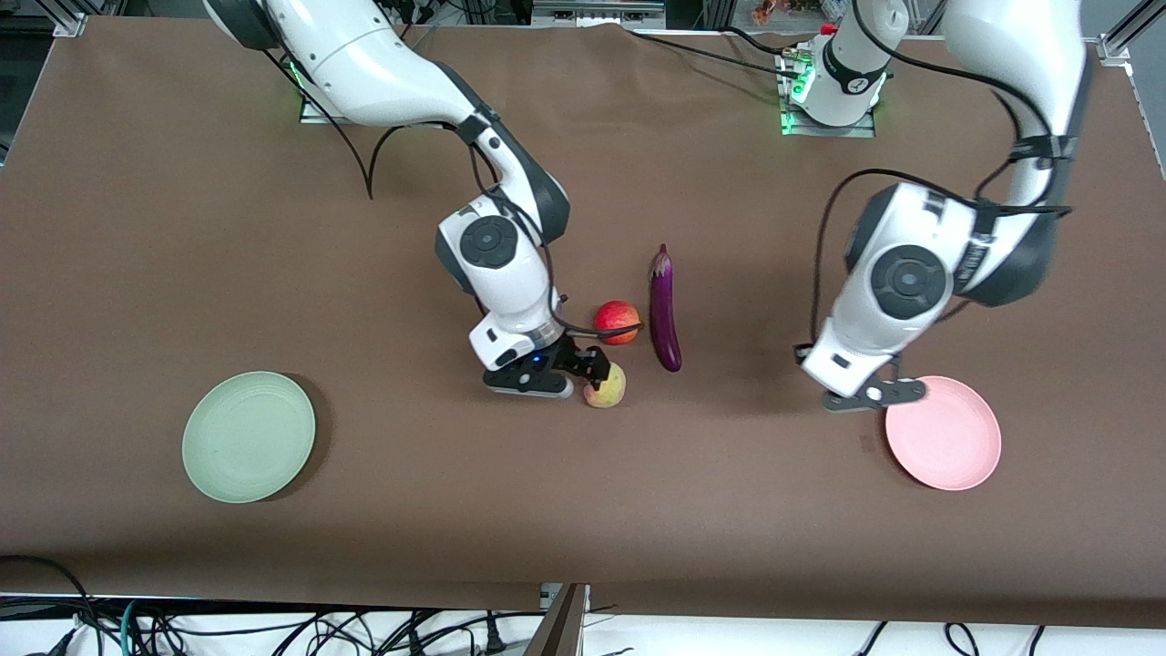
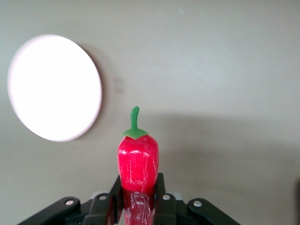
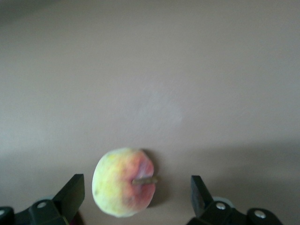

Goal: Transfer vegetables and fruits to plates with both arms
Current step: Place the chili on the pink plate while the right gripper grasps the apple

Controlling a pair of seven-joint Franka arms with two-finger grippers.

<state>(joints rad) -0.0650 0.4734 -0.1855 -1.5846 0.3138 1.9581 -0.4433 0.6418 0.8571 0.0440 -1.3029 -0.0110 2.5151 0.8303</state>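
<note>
Both arms at work over mid-table.
The right gripper point(image 3: 133, 192), fingers spread, is well above the peach point(image 3: 123, 182) near the table's centre; the left gripper point(image 2: 138, 199) grasps the chili pepper point(image 2: 137, 171) over the table just beside the pink plate point(image 1: 947, 437), toward the left arm's end.

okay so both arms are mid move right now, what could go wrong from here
1. The right gripper stands open well above the peach, which sits off-centre toward one finger; going down and closing might nudge or roll it rather than grip it.
2. The apple lies close beside the right gripper, so it might get bumped.
3. The left gripper holds the chili pepper by its lower end beside the pink plate; releasing early could land it on the table.
</note>
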